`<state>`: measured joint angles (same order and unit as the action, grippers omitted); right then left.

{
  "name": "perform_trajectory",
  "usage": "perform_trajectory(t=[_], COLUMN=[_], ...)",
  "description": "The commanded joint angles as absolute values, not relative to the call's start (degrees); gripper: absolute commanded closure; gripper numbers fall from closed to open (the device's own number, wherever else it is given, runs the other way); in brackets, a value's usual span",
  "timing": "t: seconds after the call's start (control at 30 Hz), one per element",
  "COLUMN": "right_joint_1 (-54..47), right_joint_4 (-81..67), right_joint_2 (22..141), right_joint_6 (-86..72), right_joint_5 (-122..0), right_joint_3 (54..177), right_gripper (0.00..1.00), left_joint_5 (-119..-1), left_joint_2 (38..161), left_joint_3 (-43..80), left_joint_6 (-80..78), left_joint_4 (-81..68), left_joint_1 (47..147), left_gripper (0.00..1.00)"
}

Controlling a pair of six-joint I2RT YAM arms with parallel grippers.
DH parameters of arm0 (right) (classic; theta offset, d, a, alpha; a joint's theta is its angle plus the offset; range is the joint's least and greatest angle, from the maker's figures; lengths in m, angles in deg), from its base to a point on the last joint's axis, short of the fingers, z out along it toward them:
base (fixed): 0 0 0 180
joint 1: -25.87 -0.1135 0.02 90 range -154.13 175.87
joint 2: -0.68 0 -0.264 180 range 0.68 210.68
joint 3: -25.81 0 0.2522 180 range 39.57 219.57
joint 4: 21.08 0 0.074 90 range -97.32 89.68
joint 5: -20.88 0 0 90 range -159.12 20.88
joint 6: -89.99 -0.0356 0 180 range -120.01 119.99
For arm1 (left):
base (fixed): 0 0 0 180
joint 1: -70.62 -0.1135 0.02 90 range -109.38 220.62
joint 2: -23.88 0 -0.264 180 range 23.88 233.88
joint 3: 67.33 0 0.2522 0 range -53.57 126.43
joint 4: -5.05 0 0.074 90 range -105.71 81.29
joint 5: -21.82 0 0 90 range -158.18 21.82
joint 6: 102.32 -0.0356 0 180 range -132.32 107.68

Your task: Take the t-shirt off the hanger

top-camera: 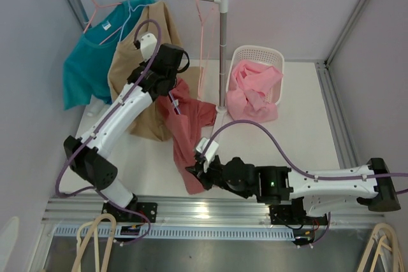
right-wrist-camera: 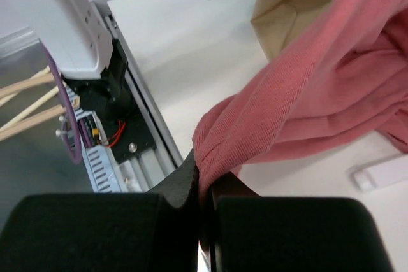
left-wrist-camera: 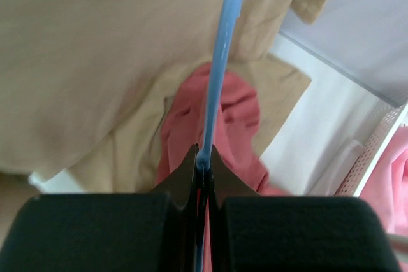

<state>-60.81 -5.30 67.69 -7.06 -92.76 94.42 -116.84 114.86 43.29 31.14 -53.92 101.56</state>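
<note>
Fingers of right gripper (right-wrist-camera: pixel 203 171) clamped on red t-shirt (right-wrist-camera: pixel 306 106), left gripper (left-wrist-camera: pixel 204 161) pinching blue hanger (left-wrist-camera: pixel 220 62) (hold steady; draw cloth off slowly)

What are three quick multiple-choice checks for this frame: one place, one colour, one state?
1. Where is the white basket? A) right of the rack post B) far left C) near edge
2. Colour of the hanger in the left gripper? A) pink B) blue C) white
3. The right gripper is: A) open B) shut on the salmon t-shirt C) shut on a hanger
Answers: 1A, it stands beside the post; 2B, blue wire rises from the shut fingers; 3B, cloth is pinched between its fingers.
</note>
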Motion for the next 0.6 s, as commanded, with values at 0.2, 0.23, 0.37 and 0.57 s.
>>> perform_trajectory(t=[0.2, 0.23, 0.37, 0.57], right_joint_1=[-61.2, -59.6, -53.2, -43.3], right_joint_4=[-6.4, -6.5, -5.0, 1.3], right_joint_2=[70.4, 71.1, 73.2, 74.0], right_joint_6=[-18.4, -18.7, -18.8, -17.8], right_joint_5=[-98.3, -98.2, -96.3, -93.0], right_joint_3=[83.6, 83.9, 86.8, 92.9], right_gripper=[1.00, 1.00, 1.00, 1.00], left_joint_5=[-110.4, -108.9, -94.9, -76.9], left_joint_2=[114.3, 112.3, 103.7, 83.8], left_joint_3=[54.3, 53.9, 48.3, 30.6], left_joint_6=[29.3, 29.1, 26.7, 16.0], left_joint_4=[-56.4, -57.2, -58.1, -51.6], left_joint_1=[100.6, 100.7, 100.7, 100.5], left_gripper=[0.99, 0.99, 0.99, 0.99])
